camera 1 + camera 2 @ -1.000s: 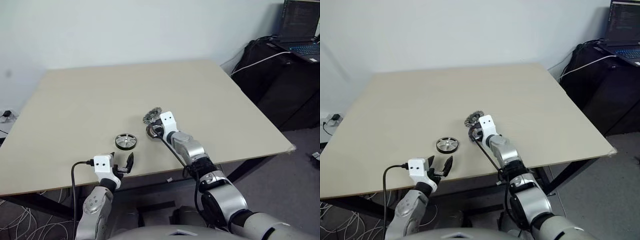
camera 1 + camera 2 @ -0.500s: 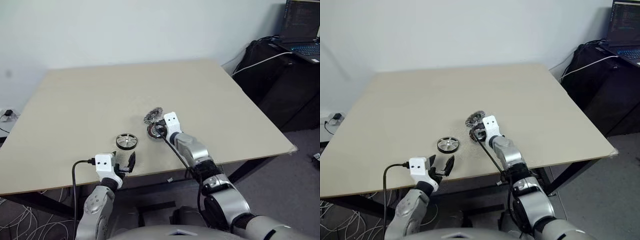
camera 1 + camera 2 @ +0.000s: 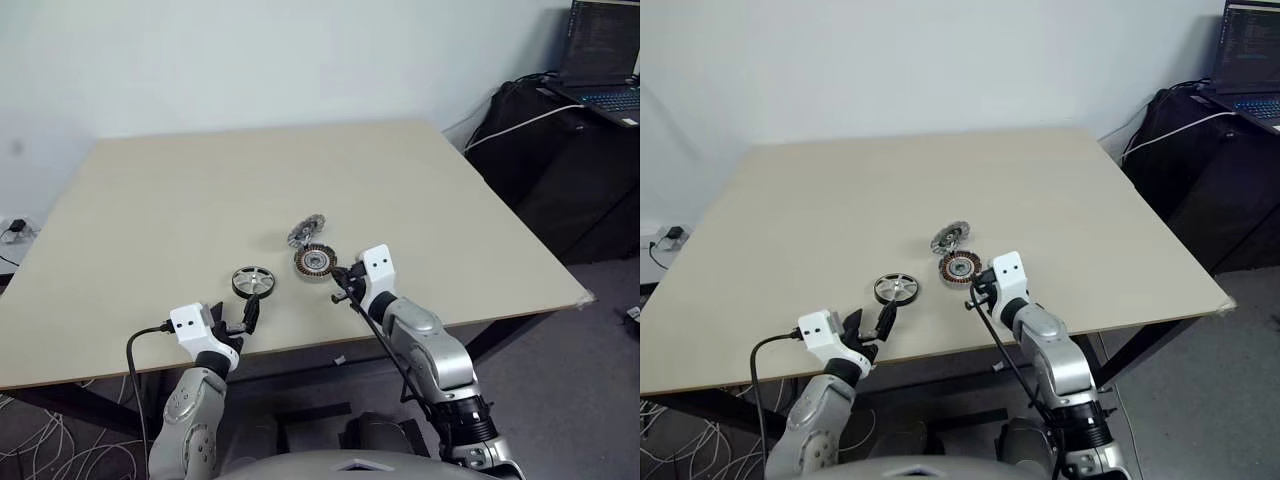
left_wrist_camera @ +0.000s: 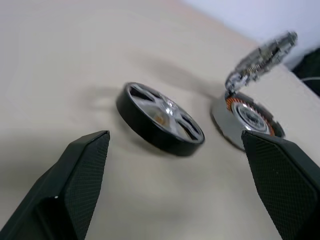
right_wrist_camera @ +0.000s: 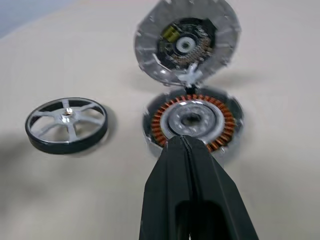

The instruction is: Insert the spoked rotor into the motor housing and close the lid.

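The spoked rotor (image 3: 252, 281) lies flat on the table, black rim with silver spokes, also clear in the left wrist view (image 4: 160, 119). To its right sits the motor housing (image 3: 314, 260) with copper windings around a silver centre (image 5: 192, 120). The lid (image 3: 306, 230) stands tilted up, hinged at the housing's far side, its inner face showing (image 5: 186, 42). My left gripper (image 3: 247, 316) is open just in front of the rotor, empty. My right gripper (image 3: 338, 282) is shut and empty, just in front and to the right of the housing.
The tan table (image 3: 200, 180) reaches well back and to both sides; its front edge (image 3: 300, 345) runs close under both grippers. A dark desk with a laptop (image 3: 600, 60) stands far right, off the table.
My right gripper has pulled back from the housing toward the front edge, uncovering the windings. The left gripper rolled a little and stays open in front of the rotor. The parts have not moved.
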You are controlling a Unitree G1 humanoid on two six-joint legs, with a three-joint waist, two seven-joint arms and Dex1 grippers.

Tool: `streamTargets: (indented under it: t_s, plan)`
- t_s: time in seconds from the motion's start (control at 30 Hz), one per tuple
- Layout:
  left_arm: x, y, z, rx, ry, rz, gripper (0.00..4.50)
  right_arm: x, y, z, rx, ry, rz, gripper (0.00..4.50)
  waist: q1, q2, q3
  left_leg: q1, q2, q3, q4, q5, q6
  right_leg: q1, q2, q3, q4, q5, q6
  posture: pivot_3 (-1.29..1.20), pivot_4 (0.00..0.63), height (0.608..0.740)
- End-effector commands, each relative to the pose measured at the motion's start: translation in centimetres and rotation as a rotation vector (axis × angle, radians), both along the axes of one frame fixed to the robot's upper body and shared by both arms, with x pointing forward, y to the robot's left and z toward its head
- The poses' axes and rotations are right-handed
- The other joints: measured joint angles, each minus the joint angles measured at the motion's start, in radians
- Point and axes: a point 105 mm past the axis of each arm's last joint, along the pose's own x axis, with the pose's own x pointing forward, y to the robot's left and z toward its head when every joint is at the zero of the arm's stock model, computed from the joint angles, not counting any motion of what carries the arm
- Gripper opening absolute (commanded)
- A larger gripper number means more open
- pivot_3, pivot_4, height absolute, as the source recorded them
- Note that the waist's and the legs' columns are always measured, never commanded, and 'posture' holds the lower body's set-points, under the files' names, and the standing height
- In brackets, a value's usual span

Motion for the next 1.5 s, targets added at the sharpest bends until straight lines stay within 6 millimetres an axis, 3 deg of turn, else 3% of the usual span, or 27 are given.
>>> streamTargets:
  t_s: [0.03,0.3,0.57,0.97,1.07,1.4,1.5]
  plan:
    - [0.6,0.5,-0.4,-0.075,-0.007,0.004,4.5,0.0,-0.1,1.6,0.036,-0.044,-0.025,0.01,0.001,0.0,0.0,0.0,0.0,0.0,0.0,0.0,0.0,0.0,0.0,0.0,0.0,0.0,0.0,0.0,0.0,0.74]
    - [1.6,1.1,-0.8,-0.262,-0.007,0.047,4.5,-0.2,-0.2,1.8,0.067,-0.035,-0.063,0.01,0.004,-0.004,0.001,-0.001,0.0,0.0,0.0,0.0,0.001,0.0,0.0,0.0,-0.001,0.0,0.0,0.0,0.0,0.74]
    - [1.9,0.2,-0.6,-0.425,0.0,-0.007,4.5,-0.9,0.5,1.3,0.074,-0.01,-0.047,0.01,0.004,-0.005,0.001,-0.001,0.0,0.0,0.0,0.0,0.001,0.0,0.0,0.0,-0.001,0.0,0.0,0.0,0.0,0.74]
    - [3.0,-1.2,-1.1,-0.526,0.077,-0.069,4.5,-1.1,0.7,1.1,0.084,-0.001,-0.055,0.01,0.004,-0.006,0.001,-0.001,0.0,0.0,0.0,0.002,0.003,0.0,0.001,0.0,-0.001,0.0,0.0,0.0,0.0,0.74]
    - [3.3,-1.5,-1.4,-0.554,0.095,-0.079,3.86,-1.1,0.7,1.1,0.086,0.001,-0.058,0.0,0.004,-0.006,0.001,-0.001,0.0,0.0,0.0,0.002,0.003,0.001,0.001,0.0,-0.001,0.0,0.0,0.0,0.0,0.74]
    - [4.2,-1.4,-2.5,-0.663,0.144,-0.009,0.51,-1.1,0.1,0.9,0.087,0.01,-0.09,0.0,0.005,-0.009,-0.001,-0.001,-0.001,-0.001,0.0,0.002,0.004,0.001,0.001,0.0,-0.001,0.0,0.0,0.0,0.0,0.74]
    - [4.3,-1.4,-2.6,-0.684,0.149,0.008,0.4,-1.1,-0.1,0.8,0.085,0.012,-0.094,0.0,0.002,-0.01,-0.002,0.001,-0.001,-0.001,0.0,0.002,0.003,0.002,0.001,0.0,-0.001,0.0,0.0,0.0,0.0,0.74]
